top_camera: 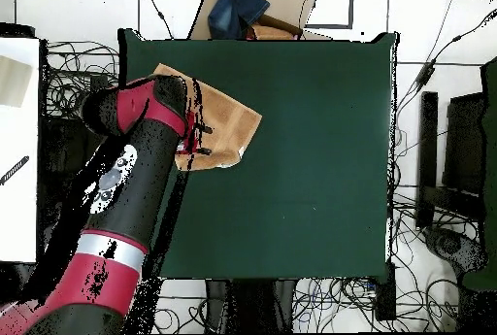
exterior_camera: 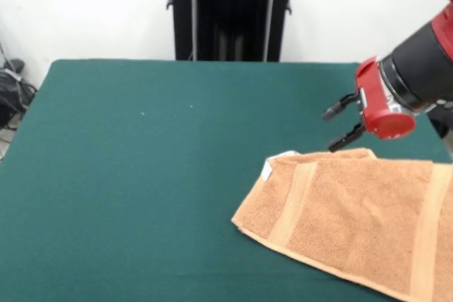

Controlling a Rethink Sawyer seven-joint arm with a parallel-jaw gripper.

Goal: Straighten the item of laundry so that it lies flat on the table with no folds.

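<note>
Towel [exterior_camera: 354, 221] at the table's [exterior_camera: 141, 175] edge, parted empty fingers [exterior_camera: 342, 125] just above its rear edge, open felt alongside.

A plain white wall [exterior_camera: 92, 12] is seen behind the far edge in the front view, with a black upright stand [exterior_camera: 230, 12] set against it at centre and a tangle of dark cables [exterior_camera: 13, 93] gathered at the left margin. In the overhead view, a pale floor [top_camera: 427, 11] strewn with black cables [top_camera: 73, 79] is shown on all sides, and black equipment [top_camera: 464, 151] is placed along one side. A brown cardboard box [top_camera: 281, 11] holding something blue [top_camera: 240, 6] is seen beyond one edge, and a white panel [top_camera: 19, 147] is laid along an adjacent side.
</note>
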